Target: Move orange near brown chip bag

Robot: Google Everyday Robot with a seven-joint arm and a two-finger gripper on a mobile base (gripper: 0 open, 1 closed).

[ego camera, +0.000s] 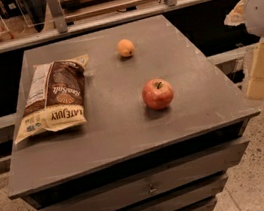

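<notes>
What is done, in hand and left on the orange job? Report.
Done: nothing; the orange sits far back on the table, apart from the brown chip bag. In hand: nothing; the tool hangs beyond the table's right edge, far from the orange. Left: grasp the orange and set it by the bag.

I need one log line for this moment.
tool: beside table, right | orange: far side, free | chip bag: left side | apple: near front

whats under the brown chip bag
Only the grey tabletop shows around the brown chip bag, which lies flat; anything beneath it is covered. The orange sits apart, and the gripper hangs beside the table.
</notes>
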